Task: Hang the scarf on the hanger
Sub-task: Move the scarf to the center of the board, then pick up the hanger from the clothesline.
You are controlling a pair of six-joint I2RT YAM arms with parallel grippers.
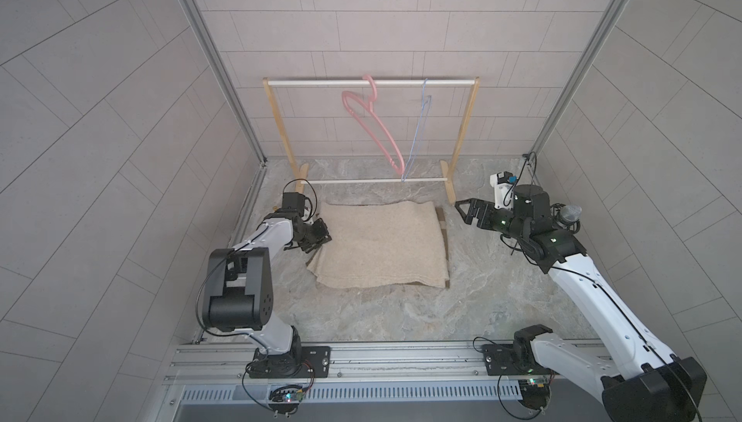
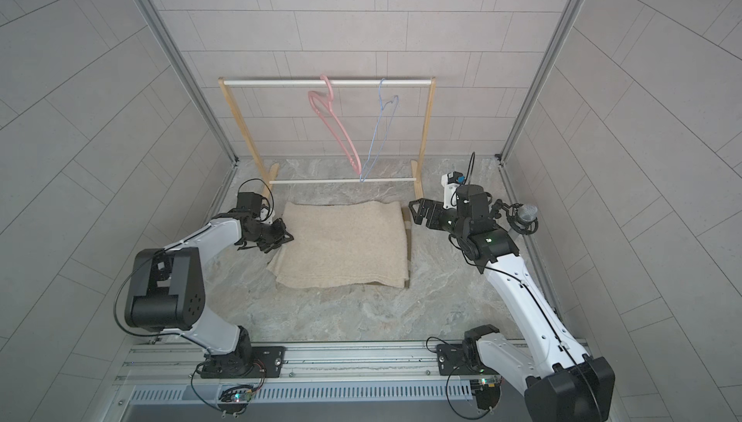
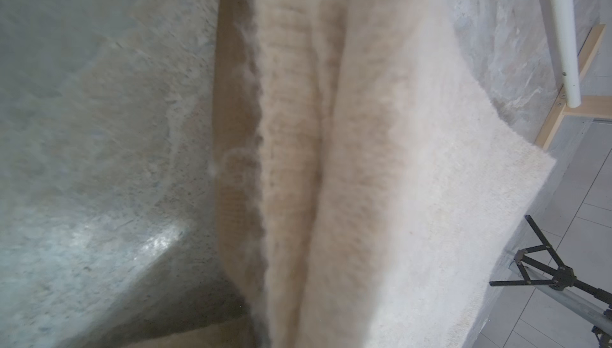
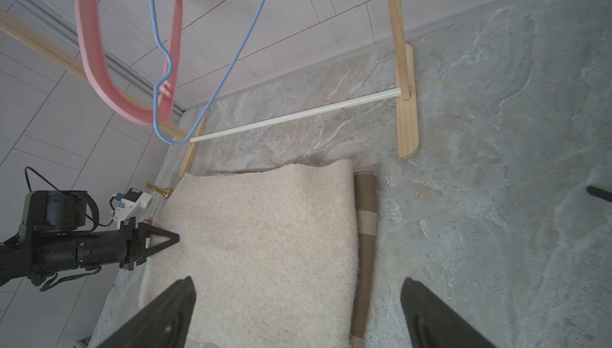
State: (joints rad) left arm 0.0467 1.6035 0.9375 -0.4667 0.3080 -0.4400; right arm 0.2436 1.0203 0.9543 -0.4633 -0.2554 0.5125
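Grey tiled walls close in a marbled grey tabletop [image 1: 393, 315]. The scarf [image 1: 381, 243], beige and fuzzy, lies folded flat in the middle of the tabletop, nearer the back edge. The fold is a rectangle. In both top views it reads wider from left to right, so its longer side runs parallel to the back edge. A brown patterned layer [image 4: 366, 230] peeks out along its right edge.

The left gripper [image 1: 322, 236] is clamped on the scarf's left edge, and the left wrist view is filled with fabric drawn up into a ridge. The right gripper [image 1: 463, 211] hovers just off the scarf's back right corner with its jaws spread wide and nothing between them.

Behind the scarf, at the back edge, stands a wooden rack [image 1: 465, 127]. A pink hanger [image 1: 373, 127] and a thin blue wire hanger [image 1: 417, 135] hang from its top rail, both tilted. A small brass-coloured piece [image 4: 159, 190] lies near the scarf's back left corner.
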